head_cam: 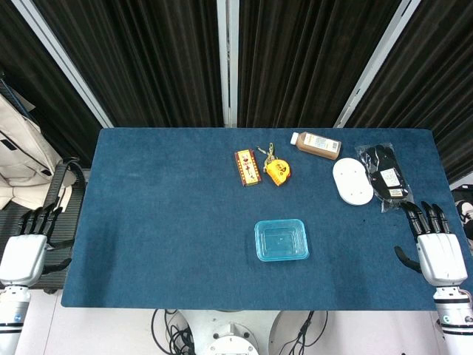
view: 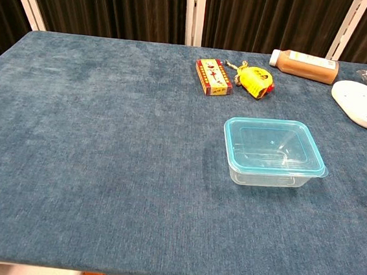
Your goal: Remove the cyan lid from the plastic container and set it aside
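Note:
A clear plastic container (head_cam: 281, 251) (view: 268, 173) stands near the front middle of the blue table, with the cyan lid (head_cam: 281, 239) (view: 272, 145) seated on top of it. My left hand (head_cam: 28, 244) hangs off the table's left edge, fingers apart and holding nothing. My right hand (head_cam: 436, 248) hovers above the table's right edge, fingers spread and holding nothing. Both hands are far from the container. Neither hand shows in the chest view.
At the back lie a red box (head_cam: 248, 167) (view: 213, 77), a yellow tape measure (head_cam: 277, 171) (view: 256, 79), a brown bottle (head_cam: 318, 144) (view: 305, 65) on its side, a white oval dish (head_cam: 352, 182) (view: 365, 104) and a black packet (head_cam: 386, 176).

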### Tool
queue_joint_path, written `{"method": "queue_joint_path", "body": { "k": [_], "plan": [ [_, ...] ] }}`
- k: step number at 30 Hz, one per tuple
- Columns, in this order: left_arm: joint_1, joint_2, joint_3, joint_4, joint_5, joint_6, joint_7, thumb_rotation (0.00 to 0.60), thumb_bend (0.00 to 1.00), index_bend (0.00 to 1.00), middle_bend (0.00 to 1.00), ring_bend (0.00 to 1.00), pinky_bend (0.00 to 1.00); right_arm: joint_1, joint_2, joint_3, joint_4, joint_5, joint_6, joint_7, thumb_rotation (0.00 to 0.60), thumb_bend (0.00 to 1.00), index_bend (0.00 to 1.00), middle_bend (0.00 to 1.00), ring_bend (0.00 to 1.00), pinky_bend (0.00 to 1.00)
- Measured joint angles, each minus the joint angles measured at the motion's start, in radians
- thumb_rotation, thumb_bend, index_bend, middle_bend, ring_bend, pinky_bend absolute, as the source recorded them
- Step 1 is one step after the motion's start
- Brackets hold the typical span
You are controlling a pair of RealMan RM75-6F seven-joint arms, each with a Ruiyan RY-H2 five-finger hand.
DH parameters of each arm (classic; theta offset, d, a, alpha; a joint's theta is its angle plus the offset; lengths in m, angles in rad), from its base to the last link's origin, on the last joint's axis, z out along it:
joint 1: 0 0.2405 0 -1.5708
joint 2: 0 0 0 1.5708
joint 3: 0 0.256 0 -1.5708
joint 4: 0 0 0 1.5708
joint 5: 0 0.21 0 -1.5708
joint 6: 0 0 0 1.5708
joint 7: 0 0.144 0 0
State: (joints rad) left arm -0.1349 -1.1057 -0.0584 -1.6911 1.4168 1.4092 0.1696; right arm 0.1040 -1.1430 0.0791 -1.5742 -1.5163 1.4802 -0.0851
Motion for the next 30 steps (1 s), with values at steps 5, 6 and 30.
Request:
{"method": "queue_joint_path", "body": {
  "k": [5,6,30],
  "plan": [
    [0.000,-0.010,-0.005,0.011,-0.005,0.008,0.001,0.600,0.05,0.05,0.01,0.00,0.00,0.000,0.001,0.001,-0.002,-0.001,0.003,0.002,0.600,0.17,0.01,0.10,0.00,0.00],
    [0.001,-0.011,-0.005,0.013,-0.005,0.012,0.001,0.600,0.05,0.05,0.01,0.00,0.00,0.000,0.002,0.000,-0.002,-0.003,0.004,0.003,0.600,0.17,0.01,0.10,0.00,0.00],
    [0.021,-0.048,0.012,0.049,0.044,0.058,-0.022,0.600,0.04,0.05,0.01,0.00,0.00,0.180,-0.126,-0.023,0.070,-0.062,-0.253,0.061,0.600,0.03,0.00,0.00,0.00,0.00]
  ]
}}
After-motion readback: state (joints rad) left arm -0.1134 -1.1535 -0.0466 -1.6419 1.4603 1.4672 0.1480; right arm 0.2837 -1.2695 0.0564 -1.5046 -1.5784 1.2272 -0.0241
